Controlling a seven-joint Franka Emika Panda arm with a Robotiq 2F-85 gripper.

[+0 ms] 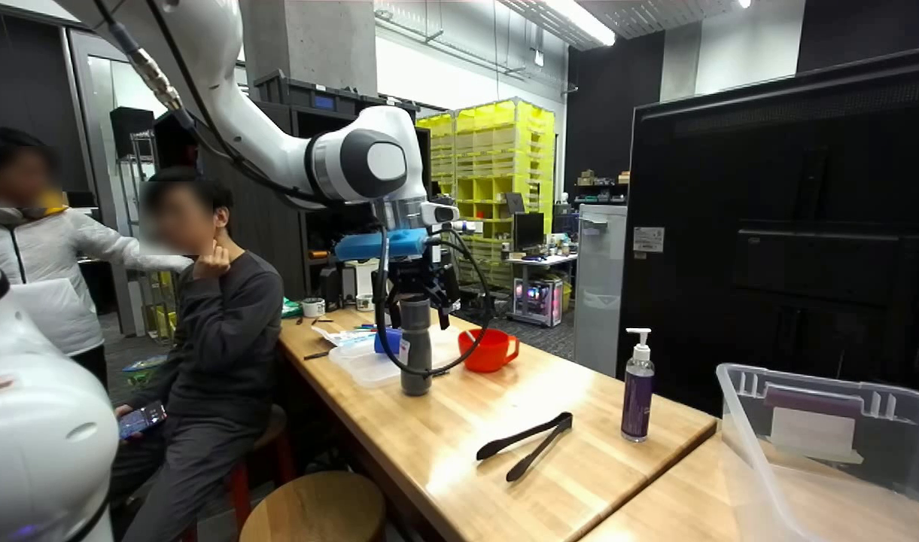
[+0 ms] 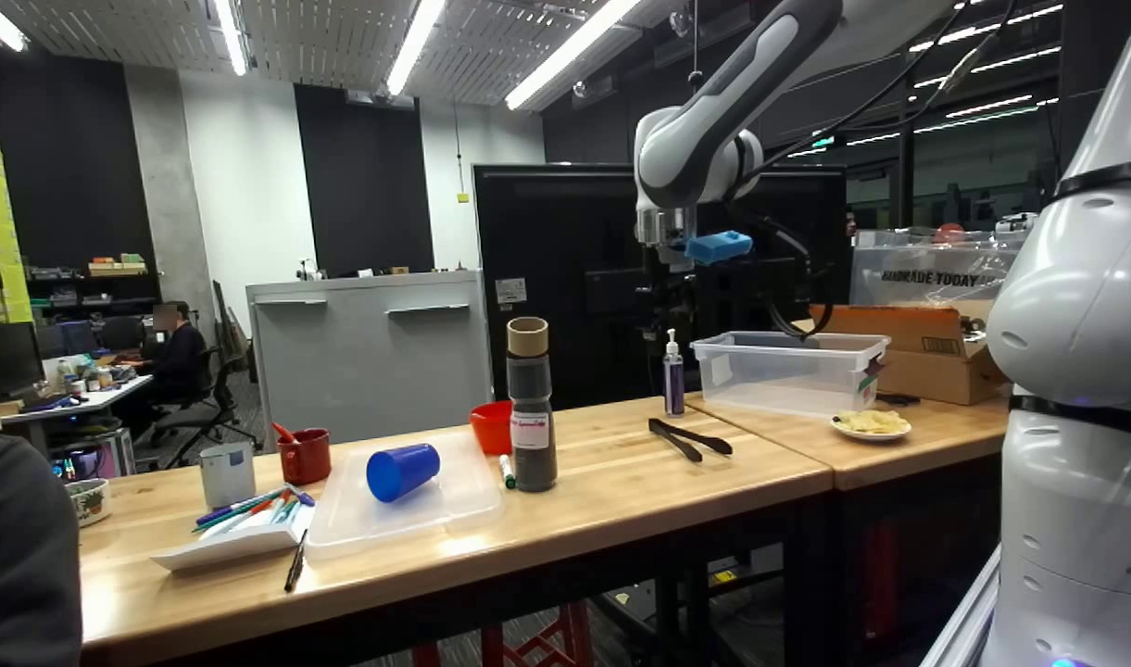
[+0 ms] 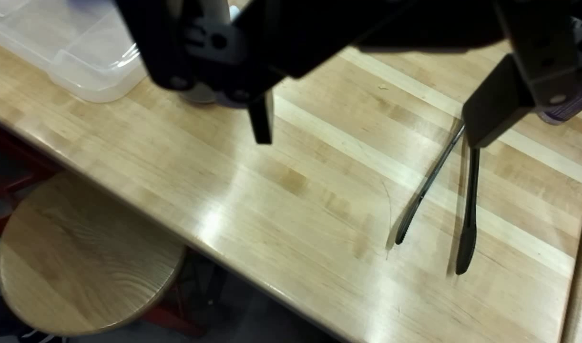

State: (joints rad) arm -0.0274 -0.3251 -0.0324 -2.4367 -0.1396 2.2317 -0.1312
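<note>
My gripper (image 3: 375, 119) is open and empty, with its two fingers wide apart above the wooden table (image 3: 291, 200). In the wrist view black tongs (image 3: 469, 209) lie spread on the table, partly hidden behind the right finger. The tongs also show in both exterior views (image 1: 531, 440) (image 2: 690, 437). In an exterior view the gripper (image 1: 421, 305) overlaps the top of an upright grey bottle (image 1: 415, 354). In an exterior view the gripper (image 2: 659, 329) hangs well to the right of that bottle (image 2: 532, 463), dark against a black panel. A purple pump bottle (image 2: 673, 384) stands behind the tongs.
A blue cup (image 2: 403, 472) lies on a clear lid (image 2: 361, 533). A red cup (image 1: 488, 352) is near the grey bottle. A clear bin (image 2: 760, 384), chips (image 2: 869, 421) and a cardboard box (image 2: 936, 371) are right. A stool (image 3: 86, 257) and a seated person (image 1: 226, 346) are beside the table.
</note>
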